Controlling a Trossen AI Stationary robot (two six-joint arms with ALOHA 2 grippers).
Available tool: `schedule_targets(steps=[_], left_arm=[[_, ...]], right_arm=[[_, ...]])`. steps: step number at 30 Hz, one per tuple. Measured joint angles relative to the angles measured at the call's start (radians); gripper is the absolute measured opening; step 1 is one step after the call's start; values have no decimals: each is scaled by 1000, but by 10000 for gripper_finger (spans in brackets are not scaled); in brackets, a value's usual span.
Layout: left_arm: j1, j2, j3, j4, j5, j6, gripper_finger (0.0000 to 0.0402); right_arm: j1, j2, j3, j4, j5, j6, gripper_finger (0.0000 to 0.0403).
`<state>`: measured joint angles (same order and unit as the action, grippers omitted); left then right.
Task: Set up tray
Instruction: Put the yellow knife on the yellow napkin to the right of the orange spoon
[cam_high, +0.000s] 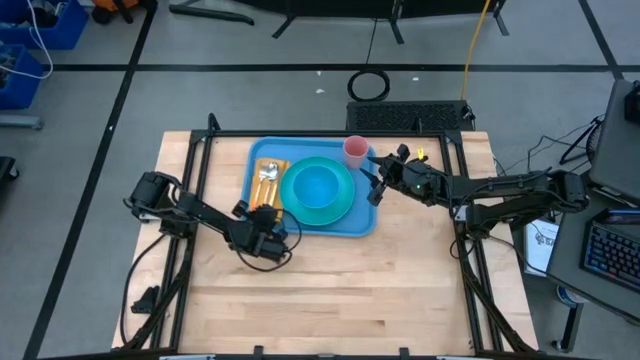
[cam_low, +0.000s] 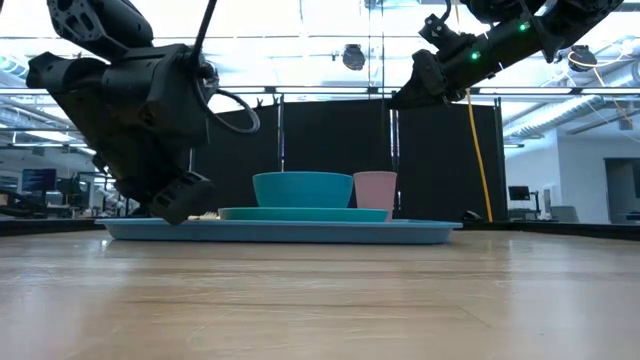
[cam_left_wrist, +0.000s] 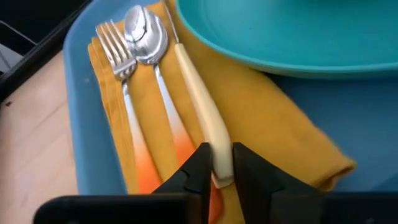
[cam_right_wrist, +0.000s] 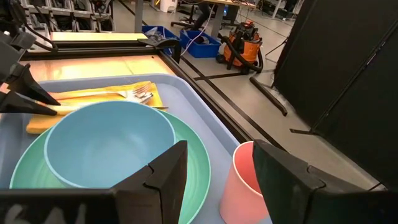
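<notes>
The light-blue tray (cam_high: 366, 226) lies at the table's far middle. On it are a teal plate (cam_high: 343, 206) with a blue bowl (cam_high: 317, 186), a pink cup (cam_high: 355, 151) and an orange-yellow napkin (cam_left_wrist: 267, 118). A fork (cam_left_wrist: 115, 50), a spoon (cam_left_wrist: 146, 37) and a cream-handled knife (cam_left_wrist: 198, 96) lie side by side on the napkin. My left gripper (cam_left_wrist: 222, 168) is at the tray's near left corner, shut on the knife. My right gripper (cam_right_wrist: 214, 174) hovers open above the tray's right side, near the cup, and holds nothing. My left gripper pinches the free end of the knife's cream handle (cam_left_wrist: 219, 148) between its two fingers, one on each long side. The fingers slant down from the table's near left and lie along the knife. The knife lies on the napkin, its blade running beside the plate's rim.
Black frame rails (cam_high: 200, 165) run along the table's left and right sides. Bare wooden tabletop (cam_high: 340, 290) spreads from the tray to the near edge. The plate and bowl stand close to the right of the cutlery.
</notes>
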<state>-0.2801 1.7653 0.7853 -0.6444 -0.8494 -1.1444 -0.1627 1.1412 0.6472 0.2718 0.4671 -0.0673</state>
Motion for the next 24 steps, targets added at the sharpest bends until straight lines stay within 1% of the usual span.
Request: schedule_targets(steps=[4, 10, 14, 21, 24], left_arm=[[0, 0, 0, 13, 4, 12, 56], [-1, 0, 0, 20, 12, -11, 92], [-1, 0, 0, 21, 8, -9, 107], [-1, 0, 0, 18, 12, -20, 110], [-1, 0, 0, 18, 12, 17, 110]], right_arm=[[0, 0, 0, 0, 0, 0, 171], [0, 0, 0, 0, 0, 0, 171], [0, 0, 0, 0, 0, 0, 171], [0, 0, 0, 0, 0, 0, 171], [0, 0, 0, 0, 0, 0, 171]])
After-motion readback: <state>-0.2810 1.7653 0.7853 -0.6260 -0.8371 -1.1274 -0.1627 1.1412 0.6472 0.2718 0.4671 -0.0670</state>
